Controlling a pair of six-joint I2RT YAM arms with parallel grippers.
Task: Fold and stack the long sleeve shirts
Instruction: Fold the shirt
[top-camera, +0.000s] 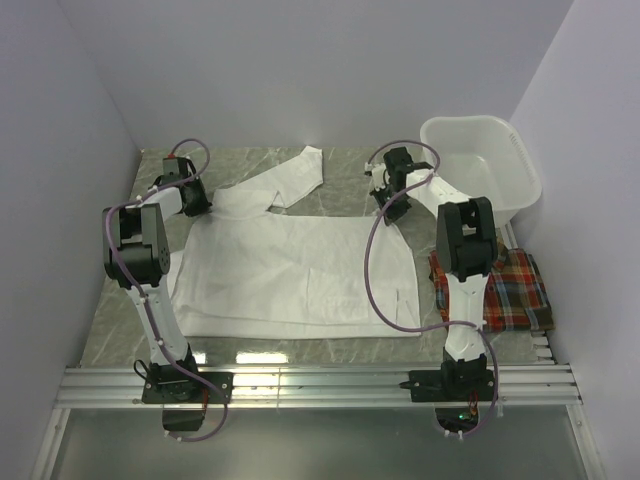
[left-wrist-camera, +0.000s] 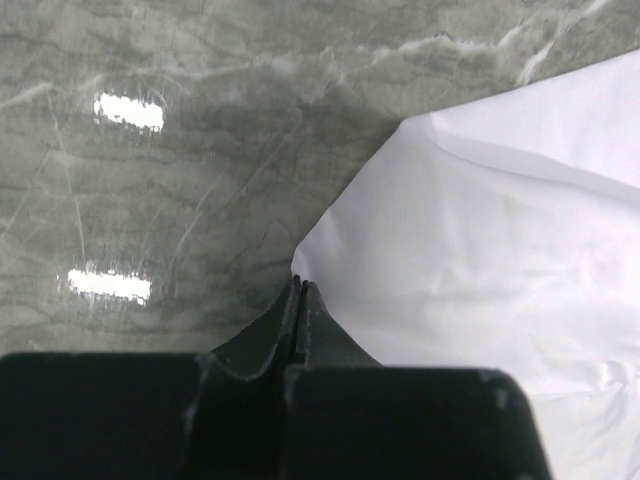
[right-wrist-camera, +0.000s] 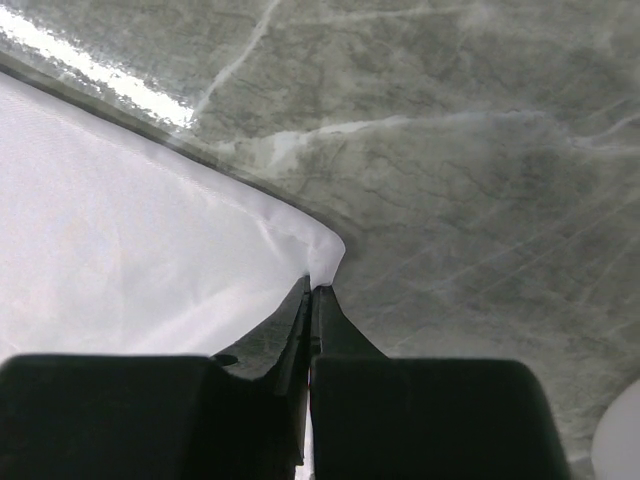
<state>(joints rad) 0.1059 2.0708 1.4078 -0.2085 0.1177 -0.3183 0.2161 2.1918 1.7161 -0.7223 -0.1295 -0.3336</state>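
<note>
- Top view: the white shirt (top-camera: 300, 270) lies spread flat on the marble table (top-camera: 345, 185) between my two arms, one sleeve angled off toward the back.
- The plaid shirt (top-camera: 515, 290) sits folded at the table's right edge, just beside the right arm, with the white basin (top-camera: 520, 170) behind it.
- The left gripper (top-camera: 195, 205) is down at the shirt's far left corner and the right gripper (top-camera: 385, 205) at its far right corner.
- Left wrist view: the left gripper (left-wrist-camera: 300, 288) has its fingers pressed together, nipping the very edge of the white shirt (left-wrist-camera: 480, 260). Bare table (left-wrist-camera: 180, 180) fills the left of the view.
- Right wrist view: the right gripper (right-wrist-camera: 312, 290) is clamped on a small puckered corner of the white shirt (right-wrist-camera: 120, 230). The table (right-wrist-camera: 480, 180) lies beyond it, and a sliver of the basin (right-wrist-camera: 622, 440) shows at the lower right.
</note>
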